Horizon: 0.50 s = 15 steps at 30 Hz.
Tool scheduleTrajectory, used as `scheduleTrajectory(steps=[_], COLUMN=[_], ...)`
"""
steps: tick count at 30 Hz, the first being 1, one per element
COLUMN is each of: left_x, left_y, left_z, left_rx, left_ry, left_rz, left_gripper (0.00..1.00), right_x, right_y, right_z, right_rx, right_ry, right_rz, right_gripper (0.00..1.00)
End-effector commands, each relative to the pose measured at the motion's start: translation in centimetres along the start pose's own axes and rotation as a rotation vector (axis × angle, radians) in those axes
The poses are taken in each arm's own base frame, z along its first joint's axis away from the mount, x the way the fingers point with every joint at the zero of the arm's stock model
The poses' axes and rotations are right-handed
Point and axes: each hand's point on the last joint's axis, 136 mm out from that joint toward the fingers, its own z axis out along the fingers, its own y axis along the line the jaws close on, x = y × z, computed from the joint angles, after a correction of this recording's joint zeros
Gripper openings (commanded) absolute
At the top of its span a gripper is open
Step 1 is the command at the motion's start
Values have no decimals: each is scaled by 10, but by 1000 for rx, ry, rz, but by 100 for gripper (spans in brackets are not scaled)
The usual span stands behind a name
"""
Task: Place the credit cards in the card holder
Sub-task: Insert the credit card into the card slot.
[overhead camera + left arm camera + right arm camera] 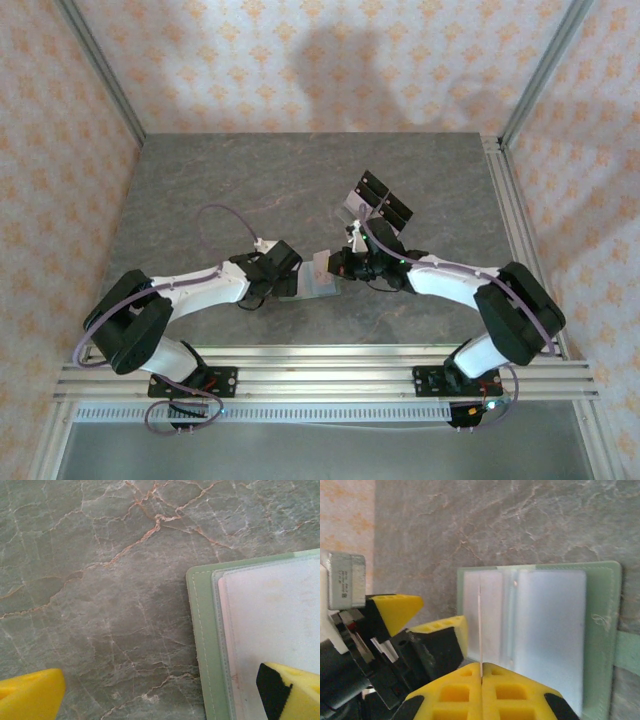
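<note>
The sage-green card holder [318,288] lies open on the table between both grippers. In the right wrist view its green rim [601,630] frames pale inner pockets. My right gripper [481,668] is shut on a thin credit card [480,622], seen edge-on and standing upright over the holder's left pocket. The card [322,263] shows pale in the top view, at my right gripper [338,265]. My left gripper [161,680] is open wide, its right finger [292,692] resting on the holder's inner pocket [270,615] and its left finger over bare table. The holder's stitched edge [202,645] lies between them.
A clear stand with black panels [380,200] sits behind the right gripper. The holder's snap tab [627,652] sticks out at the right. The left gripper's yellow fingers [440,635] sit close beside the held card. Grey marble table [230,190] stretches behind, with patterned walls around.
</note>
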Motion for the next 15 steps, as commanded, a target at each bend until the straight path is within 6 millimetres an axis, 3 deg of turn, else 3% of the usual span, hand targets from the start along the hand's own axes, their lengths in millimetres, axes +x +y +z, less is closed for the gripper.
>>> scheduleTrajectory(steps=[1, 15], left_x=[2, 17], left_y=[12, 29], left_z=[1, 3], left_rx=[-68, -123], left_ry=[-14, 11], left_rz=[-9, -13], left_gripper=[100, 100], right_x=[-4, 11], right_y=[12, -10], right_z=[9, 31], right_rx=[-91, -111], right_ry=[-20, 22], right_rz=[-11, 12], right_gripper=[0, 0])
